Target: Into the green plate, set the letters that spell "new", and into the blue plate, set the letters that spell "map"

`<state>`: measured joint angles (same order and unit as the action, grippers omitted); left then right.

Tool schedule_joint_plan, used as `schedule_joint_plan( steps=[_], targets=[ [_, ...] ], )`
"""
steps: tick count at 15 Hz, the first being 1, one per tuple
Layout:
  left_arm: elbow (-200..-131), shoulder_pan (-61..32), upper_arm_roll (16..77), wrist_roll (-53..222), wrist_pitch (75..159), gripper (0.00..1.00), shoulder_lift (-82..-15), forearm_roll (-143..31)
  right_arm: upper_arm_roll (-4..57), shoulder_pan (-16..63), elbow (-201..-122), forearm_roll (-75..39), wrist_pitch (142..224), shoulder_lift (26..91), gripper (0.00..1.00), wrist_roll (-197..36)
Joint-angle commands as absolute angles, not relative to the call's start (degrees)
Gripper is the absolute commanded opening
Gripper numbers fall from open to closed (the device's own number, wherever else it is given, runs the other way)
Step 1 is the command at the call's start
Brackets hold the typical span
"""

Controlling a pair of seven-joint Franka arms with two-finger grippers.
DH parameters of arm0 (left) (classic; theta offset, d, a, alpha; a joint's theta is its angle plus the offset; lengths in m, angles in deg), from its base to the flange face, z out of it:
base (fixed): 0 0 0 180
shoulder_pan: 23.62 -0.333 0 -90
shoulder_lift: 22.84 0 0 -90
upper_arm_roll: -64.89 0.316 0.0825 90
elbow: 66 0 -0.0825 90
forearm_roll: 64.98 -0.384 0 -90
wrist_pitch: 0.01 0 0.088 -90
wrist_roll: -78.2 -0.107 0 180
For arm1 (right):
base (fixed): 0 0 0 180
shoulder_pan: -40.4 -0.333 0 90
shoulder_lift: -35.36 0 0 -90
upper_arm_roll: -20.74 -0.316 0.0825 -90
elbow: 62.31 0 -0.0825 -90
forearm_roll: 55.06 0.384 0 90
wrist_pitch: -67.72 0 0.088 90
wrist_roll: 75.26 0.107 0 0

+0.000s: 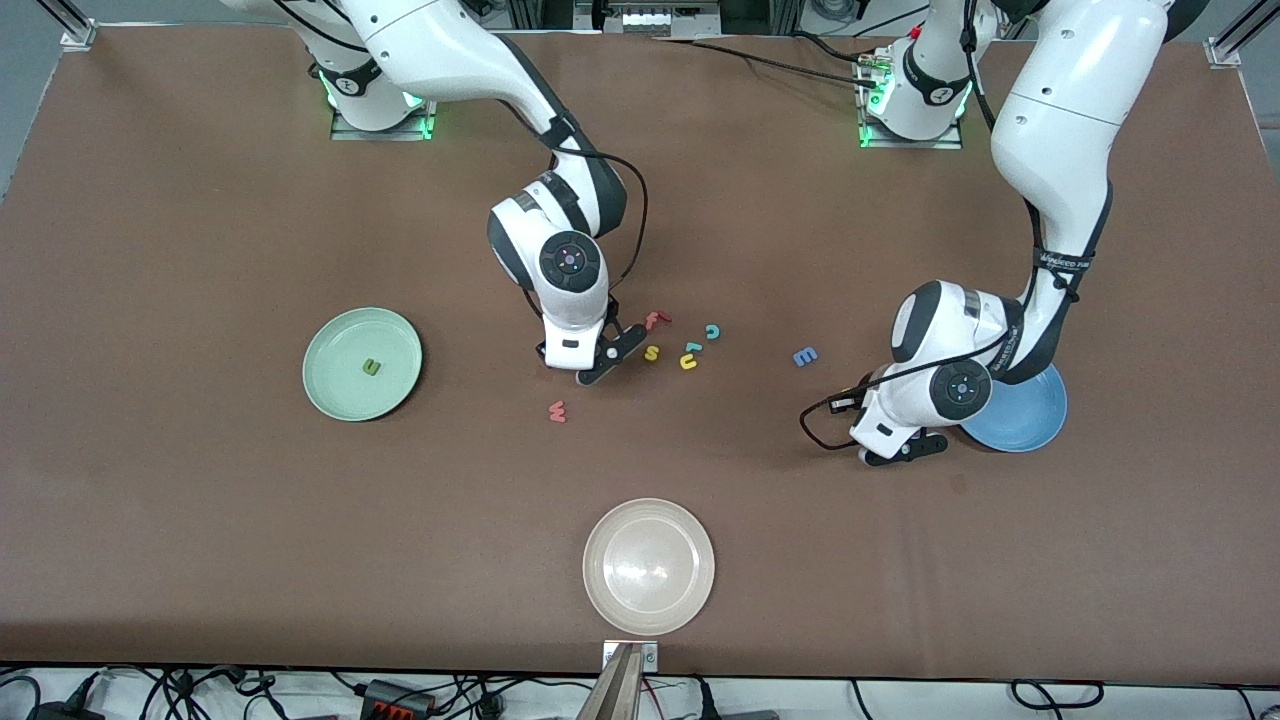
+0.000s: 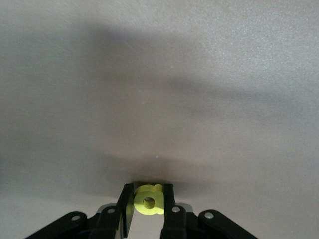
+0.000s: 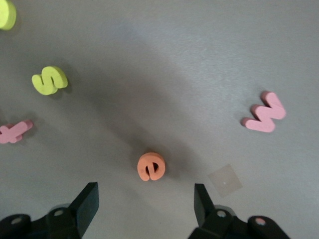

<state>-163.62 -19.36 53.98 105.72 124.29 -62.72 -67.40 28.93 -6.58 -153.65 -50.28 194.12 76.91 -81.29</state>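
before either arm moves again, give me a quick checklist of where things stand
1. left gripper shut on the yellow "a": ok.
2. Blue plate beside the left gripper, bare rim free for the drop: ok.
3. Right gripper open, orange "e" lying just ahead of its fingers: ok, not yet gripped.
4. Olive "n" in the green plate: ok.
5. Salmon "w" and blue "m" on the table, not yet in plates: not ok.
6. Teal "p": cannot tell where it is.
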Motion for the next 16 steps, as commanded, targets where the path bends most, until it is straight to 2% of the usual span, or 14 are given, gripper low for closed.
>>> schedule_joint_plan(
  steps=[1,7,12,13,14,16],
  targets=[
    [-164.0,-20.1,54.0,101.3,119.1,0.06,-58.2,-69.5,28.9,-6.7,-152.5,-50.2,195.1,78.7,0.62,-84.7],
    [-164.3,-28.3,54.0,82.9,110.7,0.07,-53.5,-72.2,28.9,-6.4,-152.5,-50.0,198.5,80.0,0.6,-88.5],
    [-165.5,-37.6,54.0,67.5,110.9,0.07,-54.4,-75.8,28.9,-6.4,-152.5,-49.8,198.5,80.1,0.37,-88.8],
    [-166.5,-38.5,53.9,66.8,111.9,0.07,-54.6,-77.1,28.9,-6.5,-152.5,-49.7,198.5,80.1,0.31,-88.8],
    [-168.4,-38.6,53.9,66.8,113.4,0.07,-54.5,-77.5,28.9,-6.4,-152.5,-49.6,198.5,80.1,0.19,-88.8],
    [-172.8,-39.3,54.0,66.8,118.2,0.1,-54.7,-77.6,29.0,-6.5,-152.4,-49.6,198.4,79.9,0.14,-88.5]
  ],
)
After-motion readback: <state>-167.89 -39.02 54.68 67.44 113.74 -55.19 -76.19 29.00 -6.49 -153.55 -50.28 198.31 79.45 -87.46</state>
